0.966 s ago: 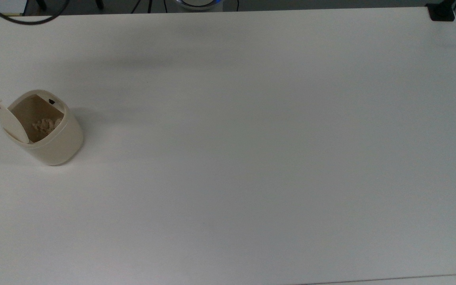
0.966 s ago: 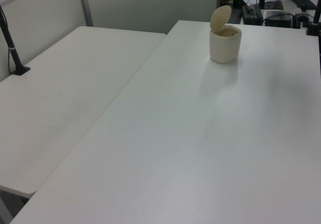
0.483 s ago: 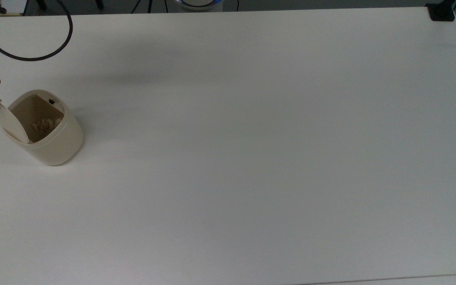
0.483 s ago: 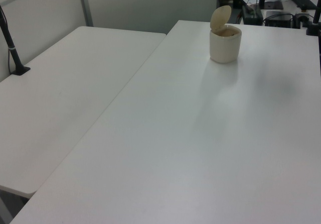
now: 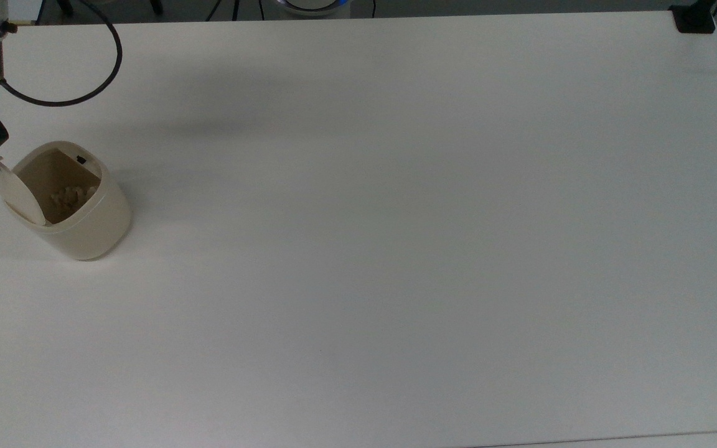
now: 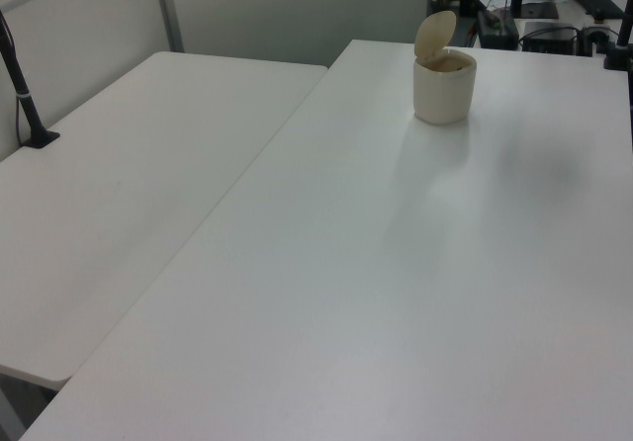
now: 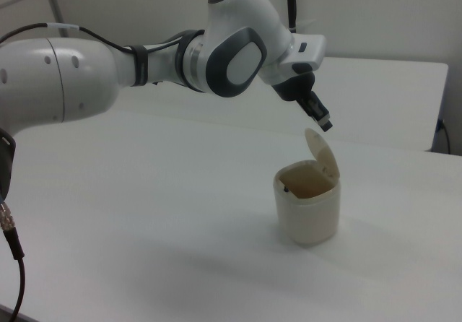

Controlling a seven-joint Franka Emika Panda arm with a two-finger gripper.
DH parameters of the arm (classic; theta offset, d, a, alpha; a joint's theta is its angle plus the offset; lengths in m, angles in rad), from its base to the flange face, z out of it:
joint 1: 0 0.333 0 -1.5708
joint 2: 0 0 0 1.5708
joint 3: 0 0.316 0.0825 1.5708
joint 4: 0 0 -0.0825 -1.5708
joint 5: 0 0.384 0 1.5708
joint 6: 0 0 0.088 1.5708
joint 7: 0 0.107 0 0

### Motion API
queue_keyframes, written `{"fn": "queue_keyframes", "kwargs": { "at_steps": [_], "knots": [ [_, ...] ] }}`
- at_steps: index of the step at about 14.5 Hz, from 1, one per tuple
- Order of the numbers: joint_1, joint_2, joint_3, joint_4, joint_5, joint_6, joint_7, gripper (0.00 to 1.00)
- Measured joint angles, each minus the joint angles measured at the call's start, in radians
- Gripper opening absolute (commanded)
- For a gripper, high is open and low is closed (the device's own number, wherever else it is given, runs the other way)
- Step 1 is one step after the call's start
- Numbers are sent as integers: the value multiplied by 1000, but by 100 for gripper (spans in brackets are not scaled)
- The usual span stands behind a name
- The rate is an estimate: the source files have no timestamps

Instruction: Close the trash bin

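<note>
A broad white table point(image 5: 396, 249) takes most of the room. In the left view a second white table point(image 6: 129, 174) abuts it, with a black clamp post point(image 6: 25, 95) and pale wall panels point(image 6: 287, 6) behind. White desks hold cables and equipment point(image 6: 544, 16).

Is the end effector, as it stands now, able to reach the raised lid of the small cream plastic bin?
Probably yes. The end effector hangs just above the top edge of the raised cream lid of the small cream plastic bin, with nothing between them on the white table.
</note>
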Motion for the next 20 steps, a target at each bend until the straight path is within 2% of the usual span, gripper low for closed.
{"fn": "queue_keyframes", "kwargs": {
  "at_steps": [3,9,15,20],
  "knots": [
    [2,7,1,-6,0,-21,-29,2],
    [26,11,7,-19,3,-164,-52,2],
    [52,17,18,-107,4,-168,-62,2],
    [53,14,33,-120,4,-168,-69,0]
  ]
}}
